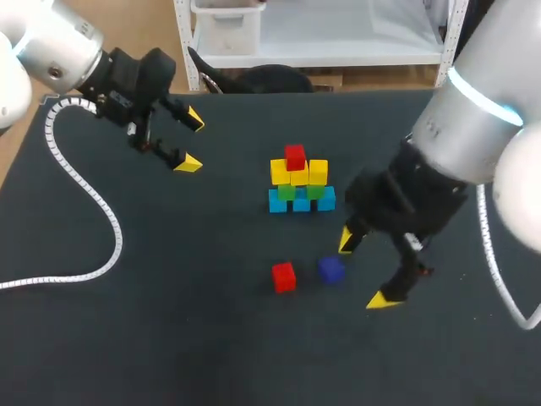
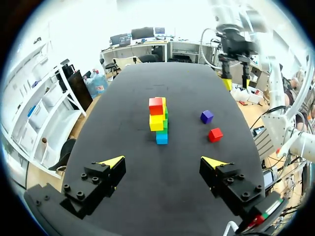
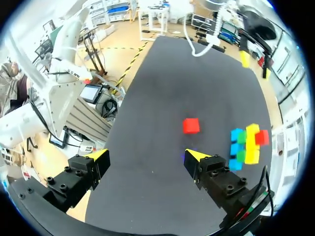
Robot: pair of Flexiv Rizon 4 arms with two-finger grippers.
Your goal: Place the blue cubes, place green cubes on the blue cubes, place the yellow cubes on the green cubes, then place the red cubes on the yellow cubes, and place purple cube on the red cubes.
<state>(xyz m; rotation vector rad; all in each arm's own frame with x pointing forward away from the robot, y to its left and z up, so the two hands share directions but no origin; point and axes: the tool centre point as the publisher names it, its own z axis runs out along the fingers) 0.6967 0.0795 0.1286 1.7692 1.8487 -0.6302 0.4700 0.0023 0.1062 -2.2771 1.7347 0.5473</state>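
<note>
**Both claws open and empty; purple cube at right claw's fingertip, mostly hidden**

Hidden or unclear:
- In the right wrist view, the purple cube [image 3: 183,157] shows only as a sliver at the inner edge of one finger of the right claw [image 3: 147,155]. That finger covers the rest, so I cannot tell whether they touch.
- In the left wrist view, the stack [image 2: 158,120] is seen end-on. Its rows overlap, so I cannot count the cubes per layer.

Right claw: the fingers are spread wide with nothing between the pads. The purple cube lies just beside one tip. The loose red cube [image 1: 284,277] lies ahead of the claw, just past the purple cube. The stack stands off to that same finger's side. From the table up it runs blue, green, yellow, then one red.

Left claw [image 2: 162,162]: the fingers are spread wide and it grips nothing. The stack is straight ahead, well apart. The loose cubes lie off to one side of it.
</note>
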